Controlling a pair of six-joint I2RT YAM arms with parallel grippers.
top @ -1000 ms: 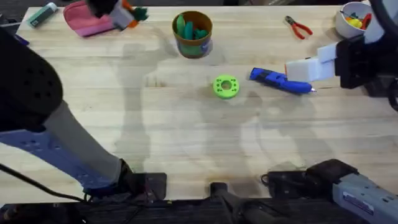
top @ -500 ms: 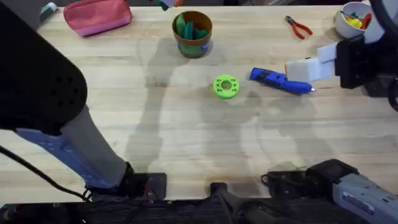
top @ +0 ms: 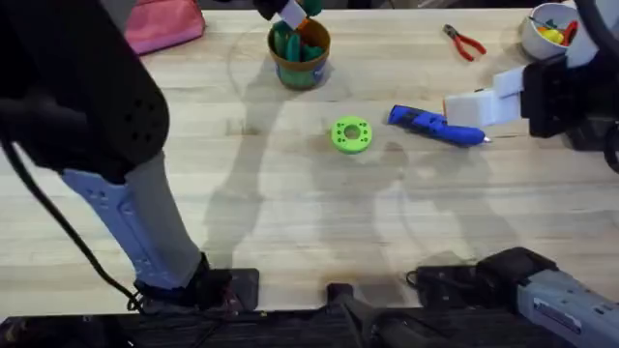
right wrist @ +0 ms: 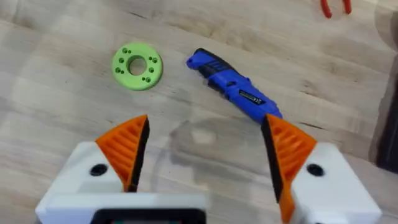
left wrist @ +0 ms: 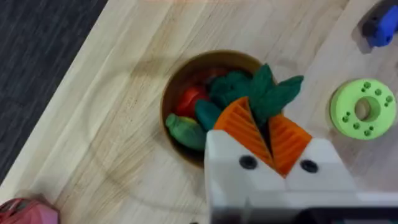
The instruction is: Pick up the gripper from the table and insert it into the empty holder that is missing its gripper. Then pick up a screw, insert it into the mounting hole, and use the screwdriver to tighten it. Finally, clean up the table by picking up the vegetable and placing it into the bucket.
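My left gripper (left wrist: 264, 134) is shut on the vegetable (left wrist: 273, 92), a dark green leafy bundle sticking out past its orange pads. It hangs just above the bucket (left wrist: 180, 87), a tan pail holding red and green pieces. From overhead, the left gripper (top: 290, 12) hovers at the far edge over the bucket (top: 300, 56). The blue screwdriver (top: 435, 126) lies right of centre. My right gripper (right wrist: 208, 152) is open and empty above the table, near the screwdriver (right wrist: 233, 84). The loose gripper part, the holder and the screw are out of view.
A bright green disc (top: 351, 134) lies mid-table, left of the screwdriver. Red-handled pliers (top: 464, 42) and a white bowl (top: 546, 29) of yellow and red pieces sit at the far right. A pink pouch (top: 164, 24) lies at the far left.
My left arm has swung right along the far edge, from over the pink pouch to over the bucket, carrying the vegetable. The right arm has not moved.
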